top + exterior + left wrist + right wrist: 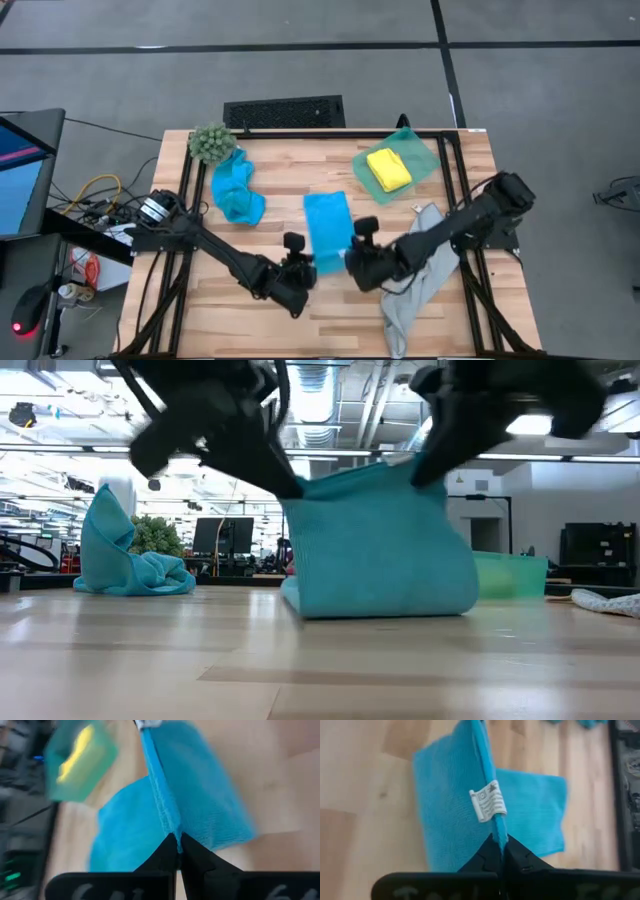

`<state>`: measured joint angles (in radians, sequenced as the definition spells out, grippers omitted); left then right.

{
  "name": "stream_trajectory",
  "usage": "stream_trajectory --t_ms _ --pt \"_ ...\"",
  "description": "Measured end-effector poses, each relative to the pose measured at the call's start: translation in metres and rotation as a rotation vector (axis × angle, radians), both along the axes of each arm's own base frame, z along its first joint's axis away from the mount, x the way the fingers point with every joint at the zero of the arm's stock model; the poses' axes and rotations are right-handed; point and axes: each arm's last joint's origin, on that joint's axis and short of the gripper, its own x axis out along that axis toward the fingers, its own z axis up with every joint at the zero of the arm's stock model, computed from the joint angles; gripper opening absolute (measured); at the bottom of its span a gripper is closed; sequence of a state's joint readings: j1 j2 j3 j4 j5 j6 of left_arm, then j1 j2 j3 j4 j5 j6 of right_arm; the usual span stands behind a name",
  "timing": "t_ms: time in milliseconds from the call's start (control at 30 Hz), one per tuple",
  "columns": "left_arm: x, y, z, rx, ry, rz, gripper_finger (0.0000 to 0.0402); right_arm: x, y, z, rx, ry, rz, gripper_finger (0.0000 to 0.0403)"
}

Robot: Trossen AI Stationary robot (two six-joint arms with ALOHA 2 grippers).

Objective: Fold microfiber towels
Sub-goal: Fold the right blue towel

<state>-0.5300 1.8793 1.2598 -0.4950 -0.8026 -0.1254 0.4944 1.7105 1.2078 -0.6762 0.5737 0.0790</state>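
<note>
pale wood tabletop (290, 190) carries 4 towels. both end effectors sit over its middle. left end effector (178, 846) is pinched onto 1 corner of the centre blue towel (327, 230); right end effector (500, 842) is pinched on the other corner, beside its white label (488, 800). that edge is lifted, the rest trails on the wood. crumpled blue towel (236, 190) lies back left, yellow towel (389, 168) in the green bin (420, 152) back right, grey towel (420, 275) at the right edge. bare wood spans the front left.

Wooden table (280, 190) bears towels (236, 190), green bin (425, 150), plant (211, 143).
</note>
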Motion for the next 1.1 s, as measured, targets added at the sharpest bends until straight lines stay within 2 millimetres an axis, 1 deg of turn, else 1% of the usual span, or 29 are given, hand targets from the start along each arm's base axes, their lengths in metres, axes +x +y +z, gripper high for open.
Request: stream_trajectory --t_ms 100,300,467,567,733,833,967,1100 --pt "0.002 0.012 -0.001 0.057 0.049 0.017 0.0 0.008 -0.023 0.006 0.0 0.011 -0.012 0.0012" --pt "0.004 0.038 -0.003 0.164 0.126 0.08 0.0 0.022 -0.067 0.006 -0.02 0.072 -0.022 0.0016" --pt "0.007 0.06 -0.004 0.2 0.19 0.128 0.0 0.031 -0.099 0.006 0.006 0.098 -0.003 0.0015" --pt "0.011 0.075 -0.006 0.191 0.224 0.142 0.0 0.033 -0.117 0.006 0.029 0.114 -0.005 0.0014" --pt "0.013 0.103 -0.014 0.207 0.263 0.193 0.0 0.037 -0.143 0.005 0.087 0.118 -0.006 0.0017" --pt "0.014 0.118 -0.023 0.177 0.265 0.201 0.0 0.038 -0.157 0.006 0.09 0.108 0.006 0.0016" --pt "0.016 0.132 -0.031 0.169 0.261 0.197 0.0 0.038 -0.176 0.006 0.134 0.107 0.012 0.0015" --pt "0.017 0.143 -0.033 0.164 0.255 0.213 0.0 0.037 -0.191 0.006 0.165 0.095 0.002 0.0019"
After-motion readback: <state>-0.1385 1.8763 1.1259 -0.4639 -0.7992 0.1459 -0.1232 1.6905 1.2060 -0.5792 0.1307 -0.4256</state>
